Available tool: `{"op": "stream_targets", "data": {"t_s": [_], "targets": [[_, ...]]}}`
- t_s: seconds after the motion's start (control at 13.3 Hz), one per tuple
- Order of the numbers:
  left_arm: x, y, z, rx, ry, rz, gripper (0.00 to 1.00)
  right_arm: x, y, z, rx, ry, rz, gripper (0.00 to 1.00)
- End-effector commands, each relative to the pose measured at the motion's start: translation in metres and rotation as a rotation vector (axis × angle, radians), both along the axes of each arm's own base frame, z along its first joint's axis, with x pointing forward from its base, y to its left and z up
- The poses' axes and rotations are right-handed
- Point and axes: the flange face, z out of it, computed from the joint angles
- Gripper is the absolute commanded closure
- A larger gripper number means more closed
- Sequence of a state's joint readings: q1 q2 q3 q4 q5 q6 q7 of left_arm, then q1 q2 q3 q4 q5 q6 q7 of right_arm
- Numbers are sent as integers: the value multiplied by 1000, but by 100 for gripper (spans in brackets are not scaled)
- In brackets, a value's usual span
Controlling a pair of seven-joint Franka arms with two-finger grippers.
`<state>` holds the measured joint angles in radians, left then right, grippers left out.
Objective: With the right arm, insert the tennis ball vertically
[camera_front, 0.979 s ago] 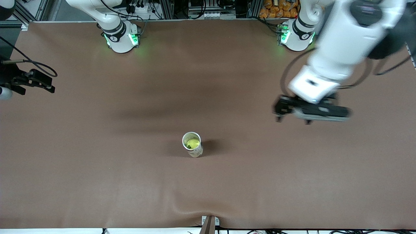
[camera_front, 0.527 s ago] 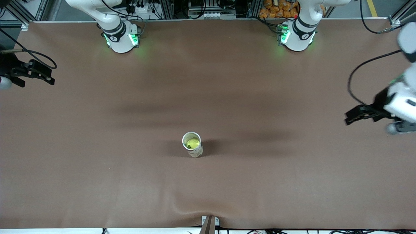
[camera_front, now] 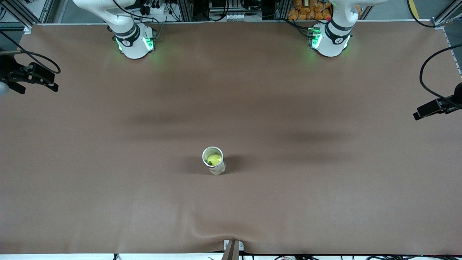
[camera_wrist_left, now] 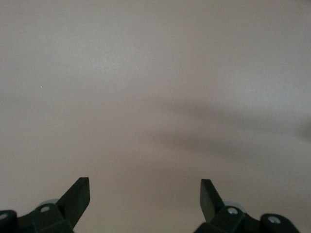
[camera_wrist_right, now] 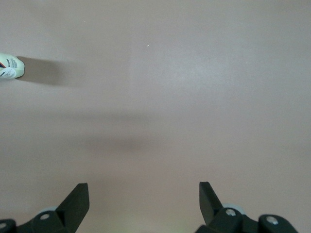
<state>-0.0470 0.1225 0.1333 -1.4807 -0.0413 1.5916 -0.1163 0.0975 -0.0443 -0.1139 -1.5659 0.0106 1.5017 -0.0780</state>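
Tennis ball (camera_front: 214,159): yellow-green, lying inside the open-topped can, visible through its mouth from above.
Can (camera_front: 215,163): a pale cylinder with printed sides, standing upright on the worktop near the middle of its length, nearer the front camera than both arm bases. Its base edge (camera_wrist_right: 9,66) also shows in the right wrist view, with a shadow beside it.
Worktop (camera_front: 108,151): covered in plain brown sheet, with a ripple at the edge closest to the front camera.
Right pincer (camera_wrist_right: 144,201): black fingers spread wide, nothing between them, only bare brown surface below. In the front view it sits at the right arm's end of the worktop (camera_front: 30,77), well apart from the can.
Left pincer (camera_wrist_left: 145,198): fingers likewise wide apart and holding nothing, over bare worktop. In the front view only a dark part of it shows at the left arm's end of the worktop (camera_front: 435,107), well apart from the can, with a black cable looping above it.
Arm bases: right base (camera_front: 134,42) and left base (camera_front: 329,40) stand along the edge of the worktop farthest from the front camera, each glowing green.
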Motion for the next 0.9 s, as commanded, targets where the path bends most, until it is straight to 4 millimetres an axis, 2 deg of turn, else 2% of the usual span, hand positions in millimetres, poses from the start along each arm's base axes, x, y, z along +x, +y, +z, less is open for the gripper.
{"op": "stream_targets", "data": {"t_s": [0.0, 0.23, 0.3, 0.45, 0.68, 0.83], "targets": [[-9, -5, 15, 9, -3, -41, 0, -7, -2, 2, 5, -6, 9, 0], [-12, -6, 22, 6, -13, -130, 0, -7, -3, 1, 3, -5, 7, 0], [-16, -24, 27, 1, -10, -159, 0, -7, -2, 1, 5, -3, 8, 0], [-20, -42, 27, 6, 16, -194, 0, -7, -2, 1, 5, -3, 8, 0], [-27, -62, 44, 74, -3, -245, 0, -7, -3, 1, 5, -3, 6, 0], [-32, -73, 45, 71, 17, -259, 0, -6, -2, 0, 5, -2, 8, 0]]}}
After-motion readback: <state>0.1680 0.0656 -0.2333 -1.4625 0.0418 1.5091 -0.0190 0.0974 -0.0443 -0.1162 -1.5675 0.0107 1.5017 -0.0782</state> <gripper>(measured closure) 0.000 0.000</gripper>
